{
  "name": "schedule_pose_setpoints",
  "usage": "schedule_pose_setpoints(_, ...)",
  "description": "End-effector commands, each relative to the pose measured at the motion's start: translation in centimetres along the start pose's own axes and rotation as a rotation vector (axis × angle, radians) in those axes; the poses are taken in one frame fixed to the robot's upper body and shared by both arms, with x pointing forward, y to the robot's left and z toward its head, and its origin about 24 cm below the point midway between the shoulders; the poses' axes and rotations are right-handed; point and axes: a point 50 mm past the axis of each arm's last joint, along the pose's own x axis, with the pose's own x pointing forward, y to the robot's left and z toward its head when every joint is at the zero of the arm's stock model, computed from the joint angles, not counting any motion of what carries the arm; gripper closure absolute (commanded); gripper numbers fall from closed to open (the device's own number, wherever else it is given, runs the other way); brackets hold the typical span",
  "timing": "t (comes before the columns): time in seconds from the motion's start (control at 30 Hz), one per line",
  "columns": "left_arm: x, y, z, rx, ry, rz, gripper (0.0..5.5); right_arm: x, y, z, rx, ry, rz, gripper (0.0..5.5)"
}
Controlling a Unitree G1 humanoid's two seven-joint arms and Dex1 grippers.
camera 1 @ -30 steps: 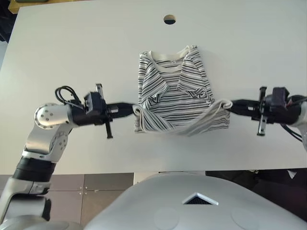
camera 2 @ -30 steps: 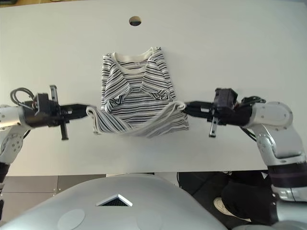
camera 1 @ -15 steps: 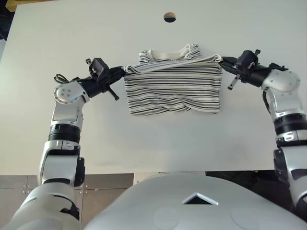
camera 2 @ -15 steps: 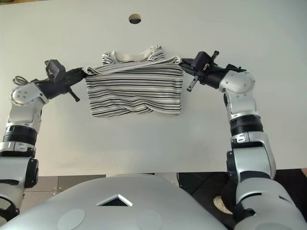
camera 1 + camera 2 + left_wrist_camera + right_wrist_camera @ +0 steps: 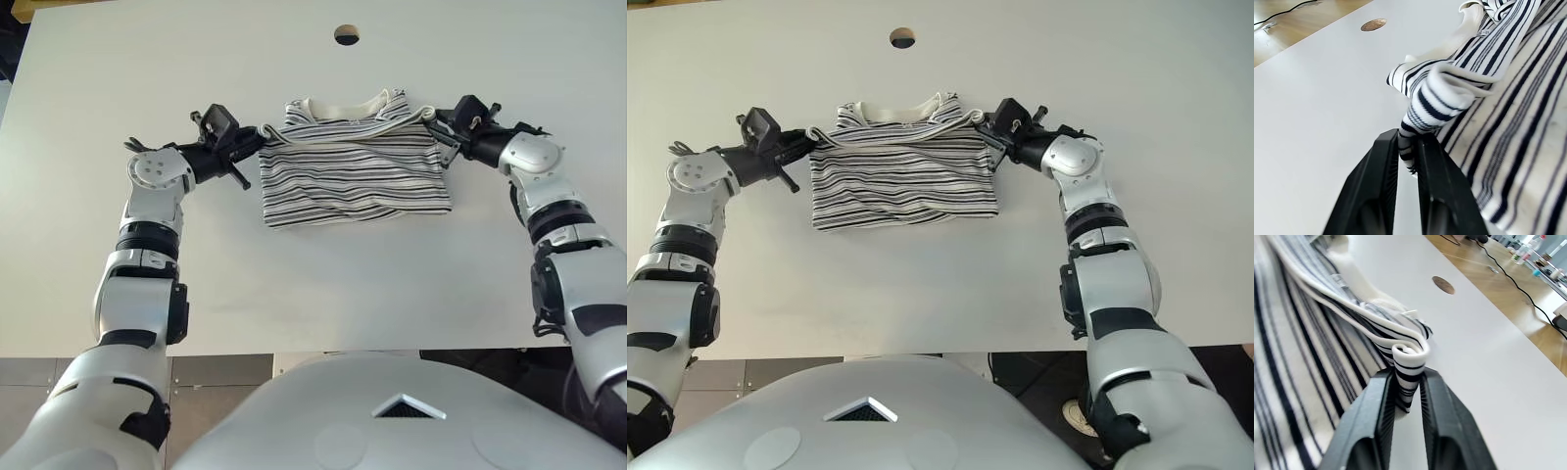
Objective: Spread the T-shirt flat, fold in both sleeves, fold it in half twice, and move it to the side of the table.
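The black-and-white striped T-shirt (image 5: 358, 166) lies folded on the white table (image 5: 323, 284), its cream collar toward the far edge. My left gripper (image 5: 258, 138) is shut on the T-shirt's left corner next to the collar; the cloth is pinched between its black fingers (image 5: 1386, 166). My right gripper (image 5: 437, 119) is shut on the right corner, where a rolled hem (image 5: 1409, 355) sits between its fingers (image 5: 1437, 396). Both corners are held low over the collar end, with the folded-over layer stretched between them.
A round cable hole (image 5: 346, 37) sits in the table beyond the collar. Bare white tabletop spreads to the left, right and front of the T-shirt. Wooden flooring with cables (image 5: 1508, 279) lies beyond the table's far edge.
Both grippers have carried the T-shirt's near hem from the front up and over to the collar end, folding it in half. They have moved closer together and lower.
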Motion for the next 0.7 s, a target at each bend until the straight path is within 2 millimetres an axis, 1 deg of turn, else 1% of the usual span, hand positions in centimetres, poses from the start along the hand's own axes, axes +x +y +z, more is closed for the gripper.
schedule_pose_setpoints(0.03, 0.2, 1.6, 1.3, -0.118, -0.046, 0.091, 4.16, 0.7, -1.8, 1.3, 0.071, -0.006, -0.139, 3.8)
schedule_pose_setpoints(0.17, 0.6, 2.5, 1.6, -0.241, -0.055, 0.177, 3.58, 0.5, -3.2, 1.0, 0.152, 0.034, -0.31, 3.75)
schedule_pose_setpoints(0.2, 0.7, 2.6, 1.7, -0.261, -0.055, 0.191, 3.34, 0.3, -3.5, 0.9, 0.158, 0.047, -0.339, 3.75)
schedule_pose_setpoints(0.27, 1.0, 2.7, 2.0, -0.275, -0.064, 0.2, 3.32, 0.0, -3.7, 0.7, 0.153, 0.054, -0.363, 3.75)
schedule_pose_setpoints(0.33, 1.3, 2.5, 2.6, -0.253, -0.105, 0.184, 3.32, -0.1, -3.7, 1.0, 0.12, 0.023, -0.359, 3.75)
schedule_pose_setpoints(0.37, 1.3, 2.3, 2.9, -0.213, -0.132, 0.164, 3.32, -0.1, -3.6, 1.3, 0.076, -0.007, -0.345, 3.75)
schedule_pose_setpoints(0.4, 1.3, 1.8, 3.6, -0.139, -0.198, 0.107, 3.32, -0.1, -3.3, 2.0, 0.003, -0.067, -0.307, 3.75)
schedule_pose_setpoints(0.47, 1.1, 0.9, 4.4, -0.053, -0.272, 0.04, 3.32, 0.0, -2.8, 2.9, -0.08, -0.135, -0.259, 3.75)
schedule_pose_setpoints(0.53, 0.2, -1.1, 5.9, 0.28, -0.369, -0.03, 3.32, 0.2, -1.6, 3.9, -0.28, -0.185, -0.163, 3.75)
schedule_pose_setpoints(0.57, -0.1, -2.0, 6.3, 0.403, -0.405, -0.052, 3.32, 0.3, -1.2, 4.2, -0.344, -0.2, -0.131, 3.75)
schedule_pose_setpoints(0.67, -0.7, -5.3, 7.1, 0.801, -0.44, -0.147, 3.32, 0.6, 0.1, 4.0, -0.498, -0.18, -0.027, 3.75)
schedule_pose_setpoints(0.7, -0.8, -6.1, 7.2, 0.885, -0.45, -0.173, 3.32, 0.6, 0.4, 3.9, -0.538, -0.172, -0.002, 3.75)
